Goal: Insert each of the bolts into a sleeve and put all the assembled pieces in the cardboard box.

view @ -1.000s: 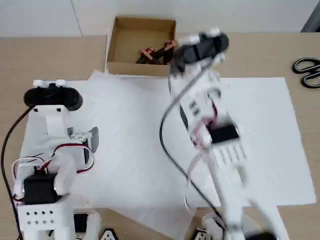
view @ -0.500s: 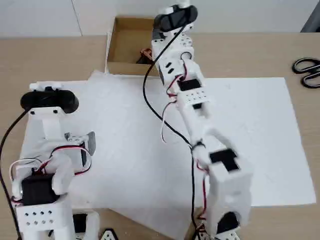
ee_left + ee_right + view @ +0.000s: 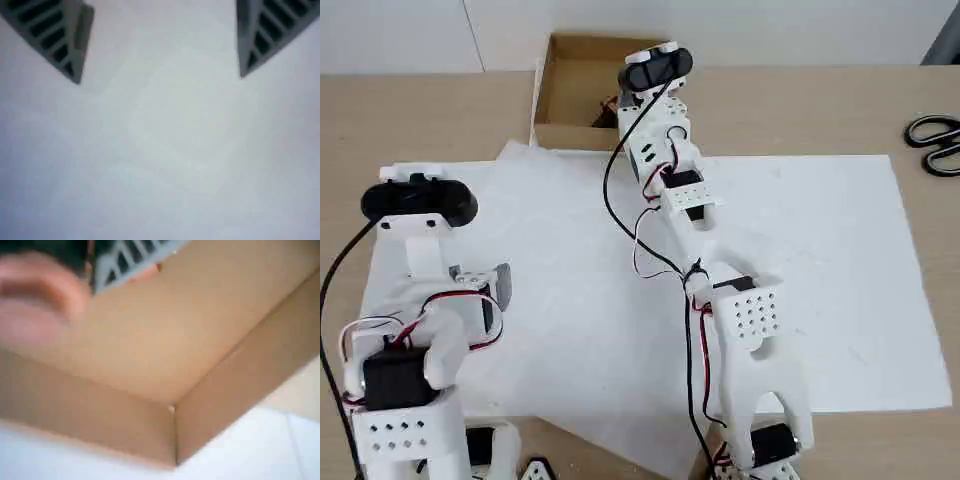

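Observation:
My right arm stretches across the paper to the cardboard box (image 3: 560,90), and its wrist (image 3: 655,70) hangs over the box's right half. In the right wrist view a grey finger (image 3: 125,260) sits above the box floor (image 3: 165,340), with a blurred copper and black assembled piece (image 3: 35,305) beside it, apparently held. Dark and copper pieces (image 3: 608,108) lie inside the box next to the wrist. My left gripper (image 3: 160,75) is open over bare white paper (image 3: 165,150), nothing between its fingers. In the high view it (image 3: 488,278) rests at the paper's left side.
A large white paper sheet (image 3: 820,260) covers the table's middle. Black scissors (image 3: 932,142) lie at the far right edge on bare wood. The right arm's cable (image 3: 620,215) loops over the paper.
The right arm swung in from the right of the box and dropped its wrist over it. The left arm stayed put.

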Controlling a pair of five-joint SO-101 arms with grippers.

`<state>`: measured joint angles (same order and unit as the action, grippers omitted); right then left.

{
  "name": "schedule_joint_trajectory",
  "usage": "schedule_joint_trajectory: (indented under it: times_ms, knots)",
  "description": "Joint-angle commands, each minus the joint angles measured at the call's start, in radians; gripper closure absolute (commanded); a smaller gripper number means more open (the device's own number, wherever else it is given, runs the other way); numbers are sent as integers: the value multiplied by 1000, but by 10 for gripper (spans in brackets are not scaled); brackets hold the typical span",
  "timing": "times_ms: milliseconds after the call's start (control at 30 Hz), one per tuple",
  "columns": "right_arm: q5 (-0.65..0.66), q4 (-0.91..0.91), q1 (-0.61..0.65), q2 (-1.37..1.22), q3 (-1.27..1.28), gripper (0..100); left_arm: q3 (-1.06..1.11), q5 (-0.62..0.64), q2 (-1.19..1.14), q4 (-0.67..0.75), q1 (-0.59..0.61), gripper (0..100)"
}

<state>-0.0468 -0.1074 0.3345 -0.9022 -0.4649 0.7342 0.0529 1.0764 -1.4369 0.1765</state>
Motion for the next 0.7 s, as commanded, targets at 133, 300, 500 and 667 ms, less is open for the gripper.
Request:
schedule_joint_trajectory:
  times_ms: [133,300,500,667]
  knots:
    - [9,22,-19,19,-68,806,-38,-6,9,-3,5,804]
    - [9,25,-38,25,-68,807,-38,-6,9,-17,2,804]
    - [8,142,-68,188,-66,807,-50,-6,9,-11,2,804]
    - [6,383,-73,400,-61,805,-105,-2,9,-25,5,804]
